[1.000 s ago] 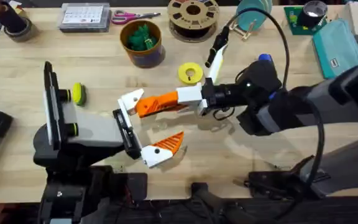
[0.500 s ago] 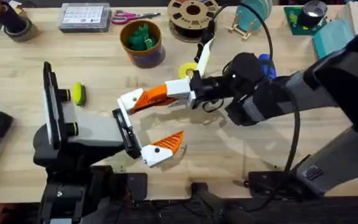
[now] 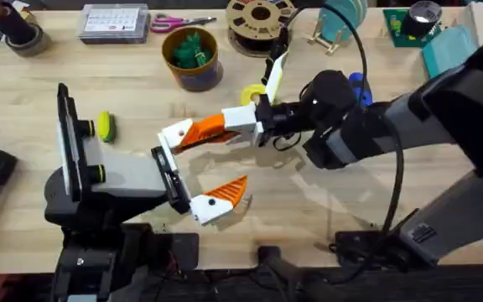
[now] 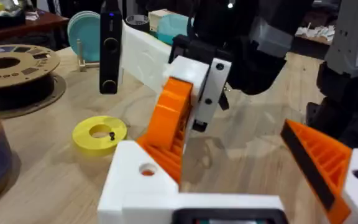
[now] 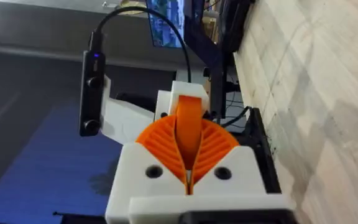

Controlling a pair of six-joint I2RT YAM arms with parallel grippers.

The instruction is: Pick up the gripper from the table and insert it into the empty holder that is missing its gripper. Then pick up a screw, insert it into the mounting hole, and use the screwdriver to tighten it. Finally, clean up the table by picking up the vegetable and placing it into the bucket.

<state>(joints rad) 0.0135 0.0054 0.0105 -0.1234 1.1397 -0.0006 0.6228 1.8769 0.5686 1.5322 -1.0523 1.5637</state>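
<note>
since a second ago the right gripper (image 3: 225, 132) has barely moved; it is clenched on the gripper (image 3: 201, 131), pressed against the holder (image 3: 174, 134). the seat itself is hidden behind orange pads. left gripper (image 3: 193, 172) spread wide. vegetable (image 3: 191, 49) sits in the bucket (image 3: 193, 60); screwdriver (image 3: 357, 82) mostly hidden behind the arm.

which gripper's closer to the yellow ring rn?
Right. The right gripper reaches past just below the yellow ring; the left gripper sits farther toward the table's near edge.
</note>
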